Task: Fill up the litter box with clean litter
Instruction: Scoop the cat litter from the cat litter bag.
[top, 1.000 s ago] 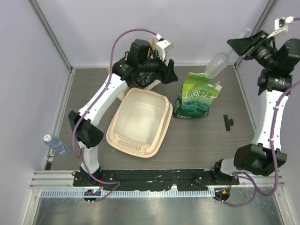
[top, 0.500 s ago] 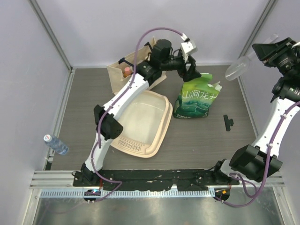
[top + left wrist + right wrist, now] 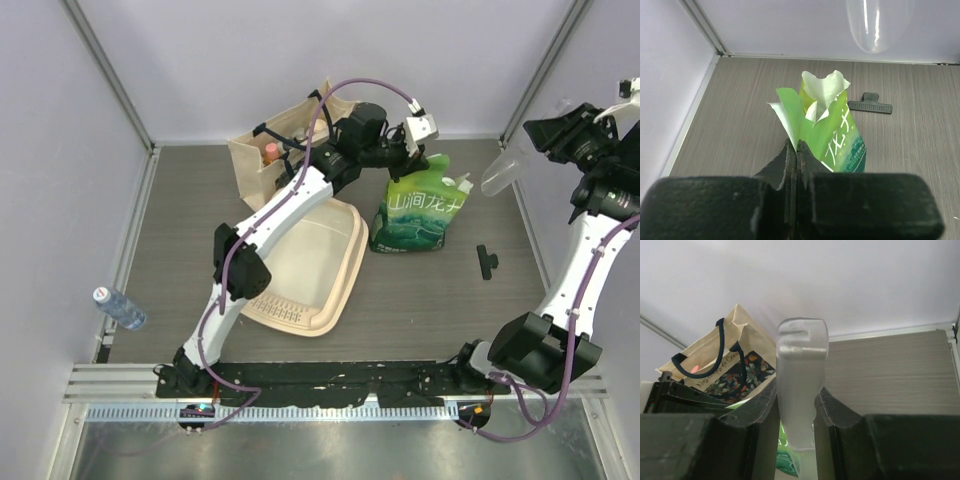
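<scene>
The cream litter box (image 3: 322,262) lies on the table left of centre, with my left arm crossing above it. No clean litter shows. A green bag (image 3: 424,212) with white characters stands to its right. My left gripper (image 3: 405,156) is shut on that bag's torn top edge; in the left wrist view the jaws (image 3: 796,148) pinch the green bag (image 3: 836,134) at its left flap. My right gripper (image 3: 548,134) is raised at the far right, shut on the handle of a clear plastic scoop (image 3: 503,167). The scoop handle (image 3: 800,370) fills the gap between the right fingers (image 3: 765,405).
A beige tote bag (image 3: 272,150) with dark handles stands behind the litter box, also visible as the tote bag (image 3: 715,365). A black clip (image 3: 486,261) lies right of the green bag. A plastic bottle (image 3: 119,307) stands at the left edge. Walls enclose the table on three sides.
My left arm swung a short way right to the green bag, and its gripper closed on the bag's top. My right arm drew the scoop away to the right.
</scene>
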Controlling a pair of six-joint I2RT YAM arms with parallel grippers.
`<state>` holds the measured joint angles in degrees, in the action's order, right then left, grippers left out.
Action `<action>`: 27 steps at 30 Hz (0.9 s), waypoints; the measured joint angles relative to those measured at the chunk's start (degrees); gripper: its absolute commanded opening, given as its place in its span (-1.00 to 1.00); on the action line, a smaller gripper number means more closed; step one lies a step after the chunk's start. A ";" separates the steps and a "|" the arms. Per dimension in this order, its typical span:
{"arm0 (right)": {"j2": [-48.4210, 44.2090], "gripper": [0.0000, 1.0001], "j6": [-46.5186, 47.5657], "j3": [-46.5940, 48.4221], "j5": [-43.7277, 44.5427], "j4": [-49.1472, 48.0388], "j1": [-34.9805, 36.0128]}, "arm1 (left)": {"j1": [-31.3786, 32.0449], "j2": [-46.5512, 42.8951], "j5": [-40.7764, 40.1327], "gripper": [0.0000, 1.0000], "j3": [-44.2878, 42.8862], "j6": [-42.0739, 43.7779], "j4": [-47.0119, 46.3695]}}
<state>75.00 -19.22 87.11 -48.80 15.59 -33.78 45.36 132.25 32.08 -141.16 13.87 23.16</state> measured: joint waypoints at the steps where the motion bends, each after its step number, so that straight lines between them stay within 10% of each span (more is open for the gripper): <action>1: -0.09 -0.99 -0.31 -1.05 0.90 -0.70 0.35 | 0.00 0.00 -0.17 -1.00 0.00 0.17 -0.02; 27: 2.27 -0.99 6.95 -5.92 17.16 -8.46 16.33 | 0.00 -2.40 -0.57 -1.00 4.59 -5.60 -3.08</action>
<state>77.28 -12.27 81.19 -31.64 7.14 -17.45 45.36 129.84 31.51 -136.57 8.27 20.08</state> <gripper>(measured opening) 0.334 0.012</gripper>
